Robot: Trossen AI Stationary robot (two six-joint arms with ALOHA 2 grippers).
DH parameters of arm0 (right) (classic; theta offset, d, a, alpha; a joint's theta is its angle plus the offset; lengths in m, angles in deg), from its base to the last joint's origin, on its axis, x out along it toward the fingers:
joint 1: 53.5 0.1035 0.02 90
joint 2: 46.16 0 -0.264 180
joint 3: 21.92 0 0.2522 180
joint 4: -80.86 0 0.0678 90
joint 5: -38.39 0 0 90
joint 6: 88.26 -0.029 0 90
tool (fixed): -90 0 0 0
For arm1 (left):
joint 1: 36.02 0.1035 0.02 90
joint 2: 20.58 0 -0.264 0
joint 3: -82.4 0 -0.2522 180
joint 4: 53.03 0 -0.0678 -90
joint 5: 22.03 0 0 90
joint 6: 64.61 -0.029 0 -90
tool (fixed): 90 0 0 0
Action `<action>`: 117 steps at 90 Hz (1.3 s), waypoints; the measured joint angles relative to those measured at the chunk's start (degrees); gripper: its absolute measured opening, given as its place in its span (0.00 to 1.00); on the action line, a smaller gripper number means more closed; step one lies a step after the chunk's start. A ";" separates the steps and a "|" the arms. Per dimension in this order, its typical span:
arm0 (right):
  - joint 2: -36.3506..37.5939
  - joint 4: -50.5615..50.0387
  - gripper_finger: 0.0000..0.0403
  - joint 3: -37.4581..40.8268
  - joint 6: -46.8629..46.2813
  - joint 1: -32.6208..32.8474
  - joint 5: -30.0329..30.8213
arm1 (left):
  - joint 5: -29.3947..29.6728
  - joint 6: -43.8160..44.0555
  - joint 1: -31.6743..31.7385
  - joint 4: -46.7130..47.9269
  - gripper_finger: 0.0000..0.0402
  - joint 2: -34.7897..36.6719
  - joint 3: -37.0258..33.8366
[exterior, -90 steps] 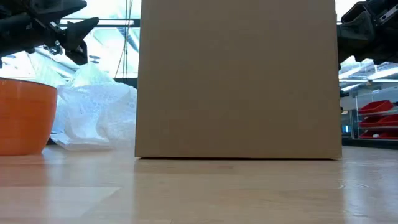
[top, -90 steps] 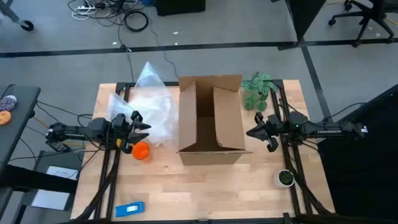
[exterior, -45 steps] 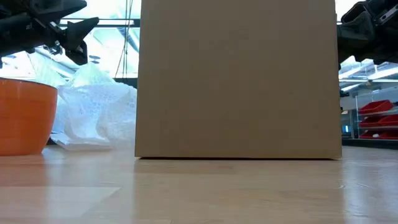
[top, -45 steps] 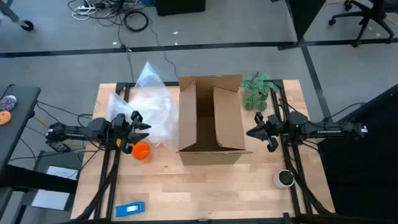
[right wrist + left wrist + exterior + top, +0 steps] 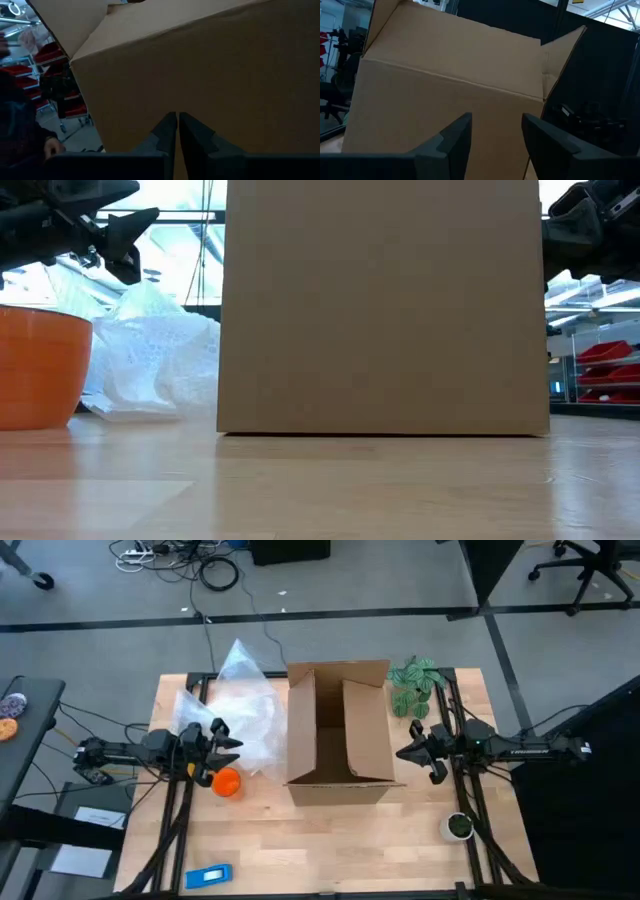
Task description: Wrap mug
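- The mug [image 5: 226, 783] is orange and stands on the table [image 5: 330, 840], toward its left side, just in front of the crumpled clear wrap [image 5: 235, 715].
- The left gripper [image 5: 232, 745] hovers just beside the mug, over the wrap's edge, its 2 fingers [image 5: 452, 142] parted and holding nothing.
- The open cardboard box [image 5: 340, 730] fills the table's middle.
- The right gripper [image 5: 403, 753] waits by the box's right wall, fingers pressed together, empty.
- A leafy green plant [image 5: 415, 685] lies behind it.
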 joint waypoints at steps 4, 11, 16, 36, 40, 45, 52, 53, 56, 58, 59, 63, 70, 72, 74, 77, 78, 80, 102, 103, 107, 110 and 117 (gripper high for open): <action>0.02 0.00 0.00 -0.02 0.00 0.00 0.00 | 0.00 -0.01 0.00 0.00 0.39 -0.01 -0.01; 0.02 0.00 0.00 0.00 0.00 -0.01 0.02 | -0.02 -0.02 -0.02 0.00 0.39 -0.02 -0.02; 0.02 0.00 0.00 0.00 0.00 0.01 0.00 | -0.02 0.00 0.00 0.00 0.39 -0.02 0.00; 0.00 0.00 0.00 -0.02 0.00 0.01 0.00 | -0.01 -0.02 0.00 0.00 0.39 0.00 -0.01; 0.01 0.00 0.00 -0.01 0.00 0.01 0.00 | -0.02 0.00 0.00 0.00 0.39 0.00 -0.02; 0.01 0.00 0.00 0.00 0.00 0.00 0.01 | -0.01 -0.01 -0.01 0.00 0.39 0.00 -0.01; 0.00 0.00 0.00 0.00 0.00 0.00 0.02 | -0.02 -0.02 0.00 0.00 0.39 -0.02 0.00; 0.00 0.00 0.00 0.00 0.00 -0.01 0.01 | -0.01 -0.01 0.00 0.00 0.39 -0.01 0.00; 0.00 0.00 0.00 -0.01 0.00 0.00 0.02 | -0.02 -0.02 -0.02 0.00 0.39 -0.02 -0.02; 0.00 0.00 0.00 -0.01 0.00 -0.01 0.01 | -0.02 -0.02 -0.01 0.00 0.39 0.00 -0.01; 0.01 0.00 0.00 0.00 0.00 0.00 0.01 | -0.02 -0.01 -0.01 0.00 0.39 0.00 -0.01; 0.02 0.00 0.00 0.00 0.00 0.00 0.00 | -0.02 -0.02 0.00 0.00 0.39 -0.02 0.00; 0.02 0.00 0.00 0.00 0.00 -0.01 0.00 | -0.01 0.00 -0.01 0.00 0.39 -0.02 0.00; 0.02 0.00 0.00 -0.01 0.00 0.00 0.01 | -0.01 -0.02 -0.02 -0.01 0.39 0.00 0.00; 0.01 0.00 0.00 0.00 0.00 0.00 0.00 | -0.02 -0.01 -0.02 -0.02 0.39 -0.01 -0.01; 0.01 0.00 0.00 -0.02 0.00 0.01 0.02 | -0.01 0.07 -0.01 -0.09 0.39 0.00 0.00; 0.00 0.00 0.00 -0.02 0.00 0.01 0.02 | -0.02 0.21 0.00 -0.19 0.39 0.00 0.00; 0.00 0.00 0.00 -0.02 0.00 -0.01 0.00 | -0.02 0.86 -0.02 -0.73 0.39 -0.01 -0.02; 0.02 0.02 0.00 -0.02 0.00 -0.01 0.00 | -0.03 7.67 -0.01 -11.02 0.39 0.04 -0.02; 0.00 0.00 0.00 -0.02 0.00 -0.01 0.02 | -0.04 7.63 -0.02 -11.49 0.39 0.04 -0.02; 0.00 0.02 0.00 -0.02 0.00 0.00 0.01 | -0.07 7.63 -0.02 -12.77 0.39 0.07 -0.01; 0.01 0.02 0.00 -0.02 0.00 0.00 0.00 | -0.07 7.63 -0.02 -13.14 0.39 0.08 -0.02; 0.00 0.01 0.00 -0.02 0.00 0.00 0.00 | -0.07 7.63 -0.02 -14.50 0.39 0.02 0.00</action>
